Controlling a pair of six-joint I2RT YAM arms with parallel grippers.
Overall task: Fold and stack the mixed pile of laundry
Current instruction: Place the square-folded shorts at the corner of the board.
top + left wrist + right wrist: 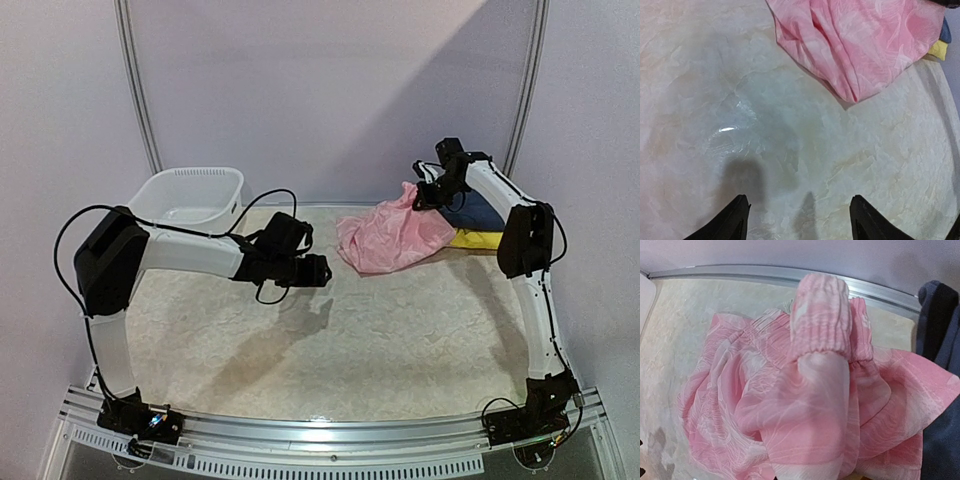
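The pink crinkly garment (390,238) lies bunched at the back right of the table, with one corner drawn up to a peak. My right gripper (421,196) is at that peak and looks shut on the cloth. In the right wrist view the pink garment (810,390) drapes over the fingers and hides them. The navy garment (482,211) and the yellow one (480,240) lie to the right of it, under the right arm. My left gripper (320,270) hovers over the table's middle, open and empty (800,220). The pink garment (855,45) is ahead of it.
The white slotted basket (190,196) stands at the back left. A metal rail (740,272) runs along the table's far edge. The marbled table surface (790,125) lies under the left gripper.
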